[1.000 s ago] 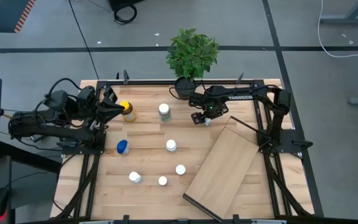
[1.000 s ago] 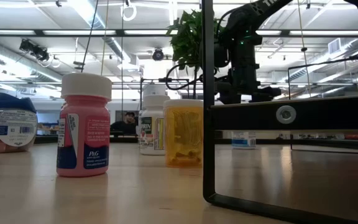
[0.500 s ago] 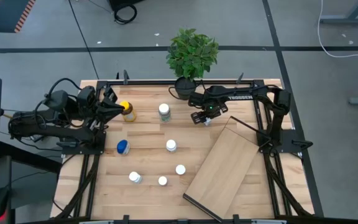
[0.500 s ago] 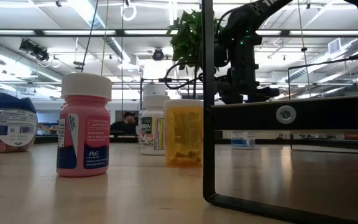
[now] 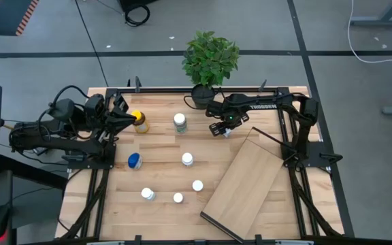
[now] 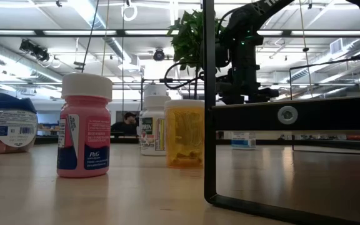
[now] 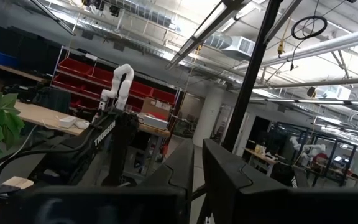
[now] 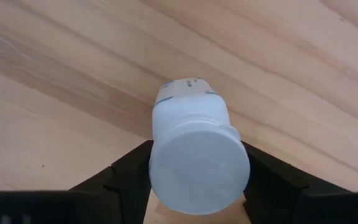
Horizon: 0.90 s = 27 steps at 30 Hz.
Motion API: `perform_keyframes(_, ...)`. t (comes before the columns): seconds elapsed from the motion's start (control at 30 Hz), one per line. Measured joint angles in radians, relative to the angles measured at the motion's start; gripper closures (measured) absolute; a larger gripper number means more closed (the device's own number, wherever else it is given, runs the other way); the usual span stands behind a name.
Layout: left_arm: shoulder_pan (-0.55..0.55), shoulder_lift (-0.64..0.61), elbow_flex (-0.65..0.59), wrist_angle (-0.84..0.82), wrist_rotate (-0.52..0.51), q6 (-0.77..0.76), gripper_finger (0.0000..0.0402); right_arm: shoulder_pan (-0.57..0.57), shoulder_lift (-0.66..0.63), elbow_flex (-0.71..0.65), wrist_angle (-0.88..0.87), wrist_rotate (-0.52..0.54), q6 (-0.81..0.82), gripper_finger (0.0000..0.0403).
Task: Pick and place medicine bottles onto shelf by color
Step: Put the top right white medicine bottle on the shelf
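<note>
My right gripper [image 5: 223, 129] points down at the far middle of the table, shut on a white-capped white medicine bottle [image 8: 196, 163]. Other medicine bottles stand on the tabletop: an amber one with a yellow cap [image 5: 139, 121], a blue-capped one [image 5: 134, 160] and several white ones, such as [image 5: 187, 158]. The shelf [image 5: 247, 180], a light-wood board with dark trim, sits slantwise at the table's right. My left gripper [image 5: 123, 117] hangs shut at the table's left, beside the amber bottle and clear of it. My right gripper has the white bottle's cap [image 8: 160, 158] between its two fingers [image 8: 126, 171], one on each side. The fingers come from above, pointing down. The bottle stands upright under them, and in the low view its base [image 6: 243, 145] looks to be on the tabletop.
A potted green plant [image 5: 211, 58] stands at the table's far edge, just behind my right gripper. In the low view the shelf's dark frame [image 6: 208, 94] hides my right fingers. A pink bottle with a white cap [image 6: 84, 125] stands near the front.
</note>
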Motion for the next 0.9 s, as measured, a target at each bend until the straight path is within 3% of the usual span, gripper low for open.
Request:
perform_keyframes(0.2,0.000,0.000,0.000,0.000,0.000,0.000,0.0365,0.000,0.000,0.000,0.009,0.000,-0.004,0.0179)
perform_keyframes(0.5,0.000,0.000,0.000,0.000,0.000,0.000,0.0367,0.001,0.000,0.001,0.018,0.000,-0.014,0.0220)
perform_keyframes(0.9,0.000,0.000,0.000,0.000,-0.002,0.000,0.0370,0.029,-0.001,0.039,-0.011,-0.053,-0.055,0.0215)
